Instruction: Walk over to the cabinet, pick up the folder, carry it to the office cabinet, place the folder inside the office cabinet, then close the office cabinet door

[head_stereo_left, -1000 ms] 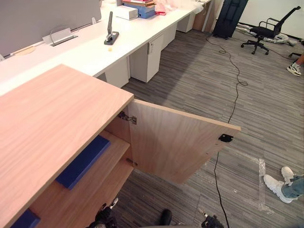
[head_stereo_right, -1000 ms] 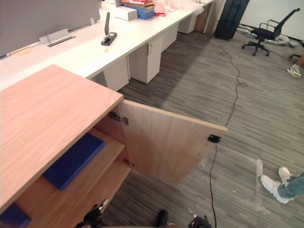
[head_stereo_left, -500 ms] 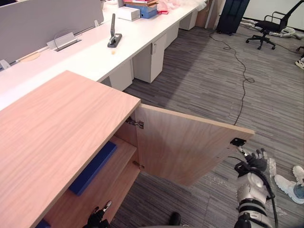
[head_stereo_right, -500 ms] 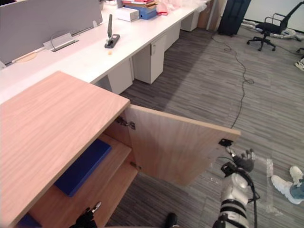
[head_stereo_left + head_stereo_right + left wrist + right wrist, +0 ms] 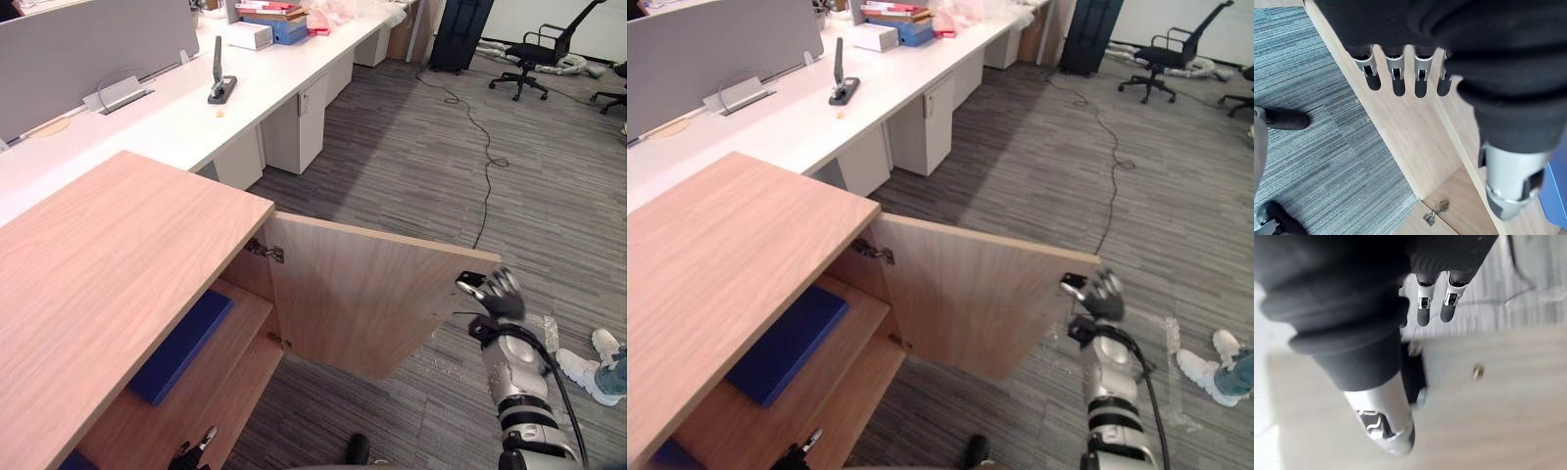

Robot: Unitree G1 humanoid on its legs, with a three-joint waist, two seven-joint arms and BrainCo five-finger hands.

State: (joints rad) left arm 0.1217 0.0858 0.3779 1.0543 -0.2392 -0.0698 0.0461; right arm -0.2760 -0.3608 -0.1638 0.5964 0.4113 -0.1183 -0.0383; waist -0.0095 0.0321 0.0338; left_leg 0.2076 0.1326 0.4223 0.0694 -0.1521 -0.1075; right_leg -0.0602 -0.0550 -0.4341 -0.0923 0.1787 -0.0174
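Observation:
The wooden office cabinet [image 5: 118,264] stands at my left with its door [image 5: 372,299] swung wide open. A blue folder [image 5: 181,345] lies flat on the shelf inside. My right hand [image 5: 502,292] is up at the door's free edge, beside the black catch [image 5: 1413,372], with its fingers [image 5: 1422,308] straight and holding nothing. My left hand [image 5: 193,457] hangs low in front of the cabinet's opening; its fingers [image 5: 1396,78] are straight and empty, next to a wooden panel with a hinge [image 5: 1435,213].
A long white desk [image 5: 176,117] with a black stand [image 5: 217,83] runs behind the cabinet. Grey carpet lies to the right, with a cable [image 5: 485,196] across it and an office chair [image 5: 544,54] at the back. A person's white shoe [image 5: 583,370] is near my right arm.
My right hand has risen from below the door's corner to its free edge by the catch. The camera has shifted a little; the folder and door stay put.

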